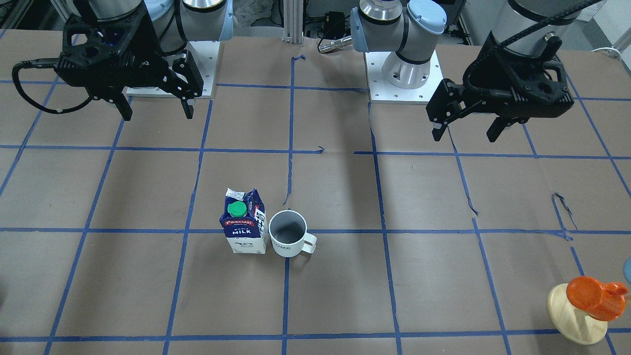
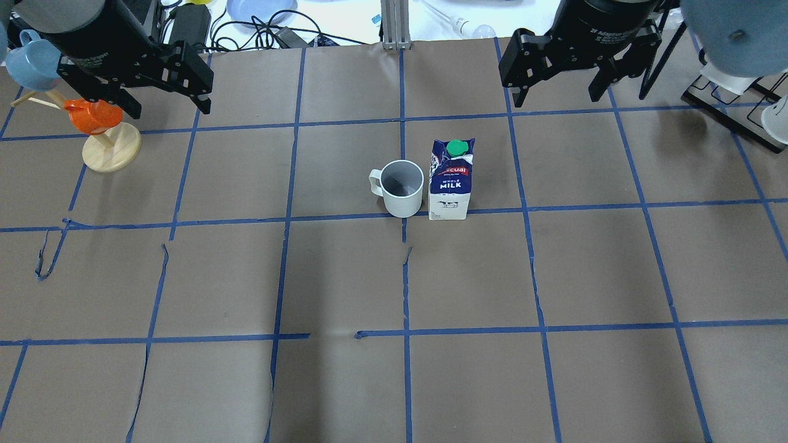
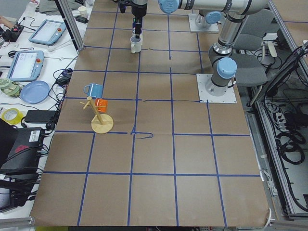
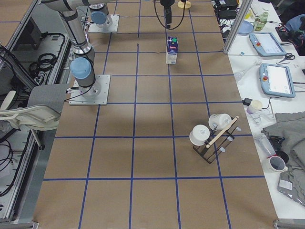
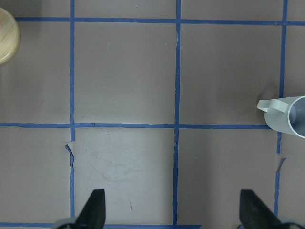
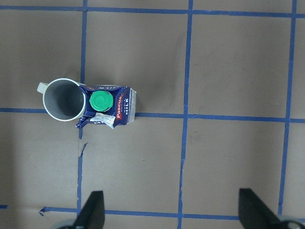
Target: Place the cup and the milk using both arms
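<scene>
The cup (image 2: 403, 187), a white mug, stands upright at the table's middle with its handle pointing away from the milk. The milk (image 2: 451, 181), a blue and white carton with a green cap, stands upright right beside it. I cannot tell if they touch. Both show in the front view as cup (image 1: 288, 240) and milk (image 1: 243, 229), and in the right wrist view as cup (image 6: 63, 99) and milk (image 6: 107, 106). My left gripper (image 2: 167, 109) hangs open and empty above the table, far to the cup's side (image 5: 290, 117). My right gripper (image 2: 556, 95) hangs open and empty, up and away from the milk.
An orange cup on a round wooden stand (image 2: 101, 132) and a blue cup (image 2: 31, 64) sit under my left arm's side. A black mug rack (image 2: 732, 92) stands at the far right. Blue tape lines grid the brown table cover (image 2: 345, 277).
</scene>
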Tool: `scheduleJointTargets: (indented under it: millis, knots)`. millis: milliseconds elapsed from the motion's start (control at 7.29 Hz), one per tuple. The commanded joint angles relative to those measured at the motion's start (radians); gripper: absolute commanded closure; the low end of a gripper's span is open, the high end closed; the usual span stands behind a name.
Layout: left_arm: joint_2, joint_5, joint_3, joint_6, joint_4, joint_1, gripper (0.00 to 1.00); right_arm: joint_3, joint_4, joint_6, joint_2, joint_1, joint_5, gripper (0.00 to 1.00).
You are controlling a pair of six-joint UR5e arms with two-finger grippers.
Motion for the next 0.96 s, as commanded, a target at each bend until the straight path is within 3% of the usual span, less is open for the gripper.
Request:
scheduleJointTargets:
  millis: [0, 824]
  knots:
    - [0.001, 0.000, 0.000, -0.002, 0.000, -0.001, 0.00, -0.032, 0.005, 0.008, 0.005, -0.038, -0.031, 0.00]
    - [0.001, -0.003, 0.000, 0.000, 0.000, -0.001, 0.00, 0.000, 0.056, 0.011, -0.013, -0.079, -0.013, 0.00]
